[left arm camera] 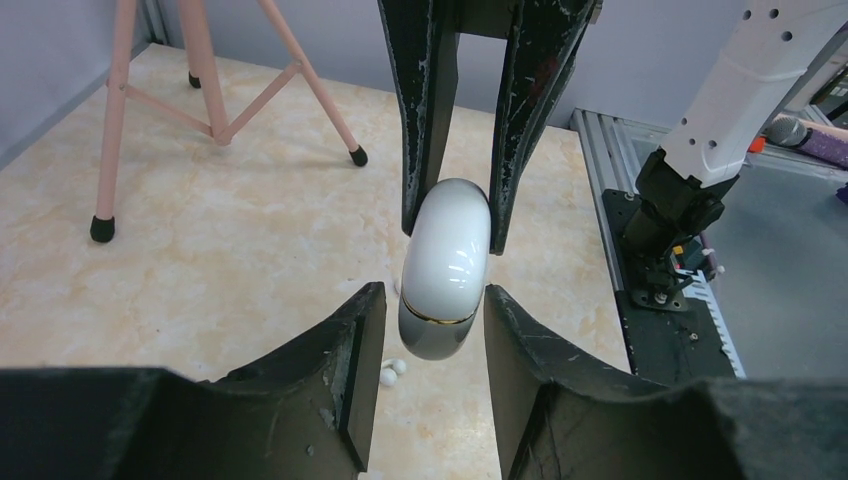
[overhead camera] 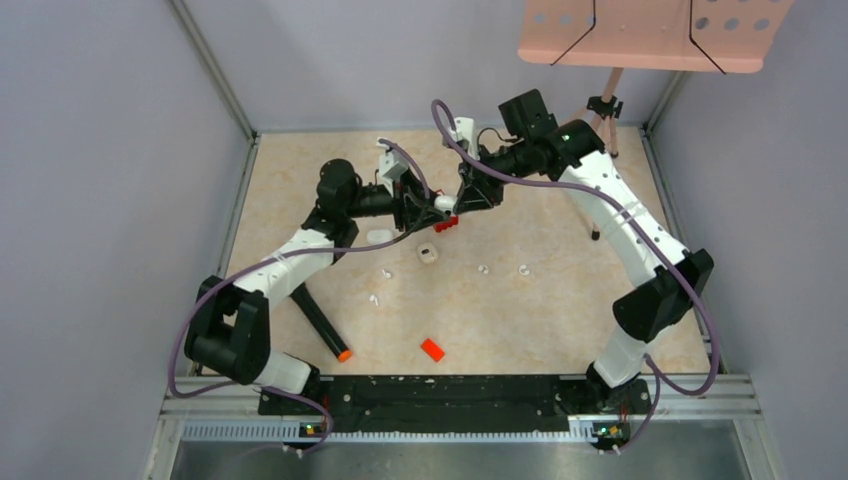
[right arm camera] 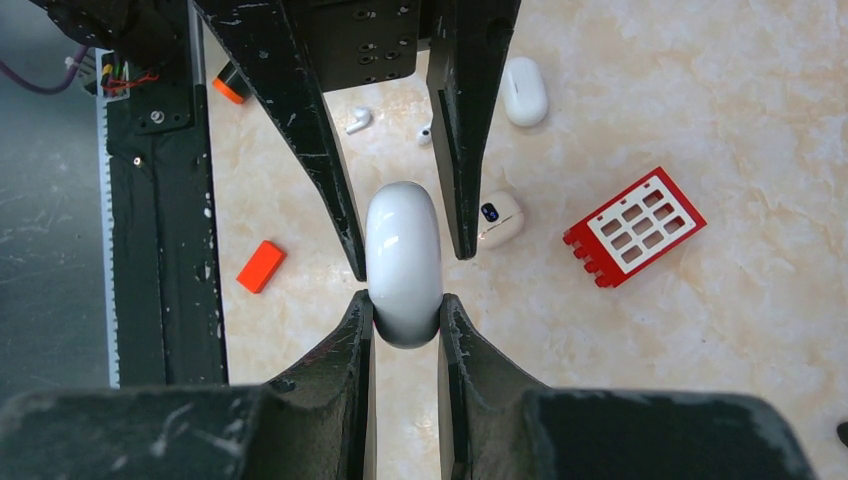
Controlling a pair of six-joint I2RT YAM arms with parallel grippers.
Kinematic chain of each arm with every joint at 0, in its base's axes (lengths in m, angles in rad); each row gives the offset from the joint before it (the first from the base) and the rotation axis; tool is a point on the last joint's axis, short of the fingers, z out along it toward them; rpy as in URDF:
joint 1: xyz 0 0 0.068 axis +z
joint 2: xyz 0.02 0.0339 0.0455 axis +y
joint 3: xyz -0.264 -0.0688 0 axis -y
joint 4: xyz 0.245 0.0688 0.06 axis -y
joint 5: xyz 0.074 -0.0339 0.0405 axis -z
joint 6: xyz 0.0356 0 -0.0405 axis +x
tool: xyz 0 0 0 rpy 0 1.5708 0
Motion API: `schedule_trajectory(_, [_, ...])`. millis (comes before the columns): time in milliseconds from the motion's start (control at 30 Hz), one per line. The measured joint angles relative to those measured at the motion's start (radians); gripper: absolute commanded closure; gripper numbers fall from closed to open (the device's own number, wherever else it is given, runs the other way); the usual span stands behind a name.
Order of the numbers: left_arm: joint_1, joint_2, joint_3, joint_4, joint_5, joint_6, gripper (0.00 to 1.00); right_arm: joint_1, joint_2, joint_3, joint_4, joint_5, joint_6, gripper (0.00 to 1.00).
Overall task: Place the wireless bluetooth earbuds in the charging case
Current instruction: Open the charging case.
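**Case closed and aloft, earbuds loose on the table**

The glossy white pill-shaped plastic charging case (left arm camera: 445, 250) is closed, with a thin dark seam ringing it near one end. It hangs clear of the beige marbled tabletop (overhead camera: 560, 310). One end is pinched by the right gripper (right arm camera: 405, 305), and the left gripper (left arm camera: 435, 300) flanks the other. Four tiny white plastic earbuds (overhead camera: 387, 272), two with short stems, lie loose on the tabletop. They are scattered in two pairs, near the middle of the table and apart from the case.

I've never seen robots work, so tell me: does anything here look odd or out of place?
Nothing looks broken. One oddity: the right pincer grips a shut white case off the table while the left pincer closely flanks the same case, and the earbuds lie scattered loose on the table.
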Motion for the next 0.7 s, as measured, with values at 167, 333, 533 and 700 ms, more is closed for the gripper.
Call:
schedule_trajectory(167, [0.0, 0.008, 0.0, 0.006, 0.003, -0.017, 0.77, 0.005, 0.01, 0.0, 0.001, 0.007, 0.0, 1.0])
schedule_trajectory(333, [0.0, 0.016, 0.002, 0.011, 0.018, -0.02, 1.0, 0.005, 0.011, 0.0, 0.0, 0.013, 0.005, 0.85])
schedule_trajectory(533, [0.0, 0.029, 0.006, 0.027, 0.022, -0.031, 1.0, 0.005, 0.014, 0.0, 0.005, 0.026, 0.045, 0.63])
schedule_trajectory(700, [0.001, 0.03, 0.009, 0.032, 0.026, -0.02, 1.0, 0.004, 0.029, 0.0, 0.025, 0.024, 0.117, 0.63])
